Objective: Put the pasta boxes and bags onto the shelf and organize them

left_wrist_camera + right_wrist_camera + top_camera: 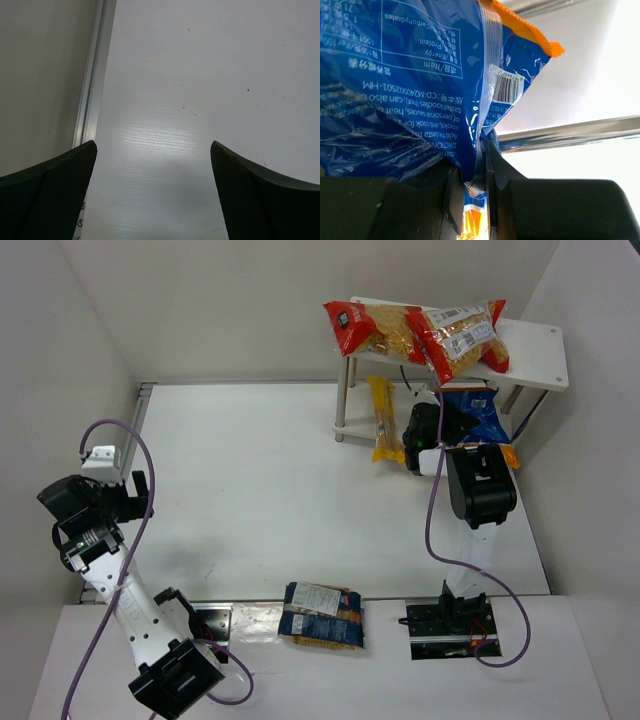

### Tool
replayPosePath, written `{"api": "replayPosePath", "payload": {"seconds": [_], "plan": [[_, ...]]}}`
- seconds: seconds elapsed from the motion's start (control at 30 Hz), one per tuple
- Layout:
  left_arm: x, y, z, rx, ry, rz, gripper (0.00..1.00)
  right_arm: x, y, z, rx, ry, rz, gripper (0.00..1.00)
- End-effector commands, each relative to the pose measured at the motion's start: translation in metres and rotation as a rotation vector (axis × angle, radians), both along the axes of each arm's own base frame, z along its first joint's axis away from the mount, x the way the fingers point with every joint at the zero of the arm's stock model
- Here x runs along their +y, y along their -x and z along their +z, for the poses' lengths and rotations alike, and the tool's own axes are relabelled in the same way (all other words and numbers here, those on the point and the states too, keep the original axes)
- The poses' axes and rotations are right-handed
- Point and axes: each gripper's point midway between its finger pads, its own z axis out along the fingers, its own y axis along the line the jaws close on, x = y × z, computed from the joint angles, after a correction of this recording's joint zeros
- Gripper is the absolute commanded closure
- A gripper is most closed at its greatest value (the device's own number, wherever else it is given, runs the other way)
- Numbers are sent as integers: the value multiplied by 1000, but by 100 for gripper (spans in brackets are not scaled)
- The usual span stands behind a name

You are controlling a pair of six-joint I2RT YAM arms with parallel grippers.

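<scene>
Three red-and-clear pasta bags (375,328) (460,338) lie on the top board of the white shelf (535,350) at the back right. My right gripper (452,430) is shut on the blue pasta bag with an orange end (478,418), holding it at the shelf's front, under the top board. In the right wrist view the bag's back seam (479,165) is pinched between my fingers. A long yellow-orange pack (382,420) lies by the shelf's left legs. A dark blue bag (322,613) lies at the near edge. My left gripper (125,495) is open and empty at the far left.
White walls enclose the table on the left, back and right. An aluminium rail (92,95) runs along the left table edge beside my left fingers (55,195). Purple cables loop off both arms. The shelf's silver leg (570,135) crosses the right wrist view.
</scene>
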Motion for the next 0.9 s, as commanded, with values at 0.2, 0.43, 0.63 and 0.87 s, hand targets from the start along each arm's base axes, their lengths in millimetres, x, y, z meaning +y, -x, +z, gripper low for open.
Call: {"api": "replayPosePath", "payload": {"seconds": [0.2,0.43,0.63,0.87], "plan": [[-1,-1,14,-30,-26,-32,0,-36,1,30,-294,-97,-148,99],[-1,-1,14,-30,-26,-32,0,-39,-9,33,-308,-98,-147,98],[1,0,14,-30,-26,-23,0,-42,-20,34,-309,-85,-146,96],[1,0,14,-30,-26,-23,0,-46,-33,46,-343,-79,-136,89]]}}
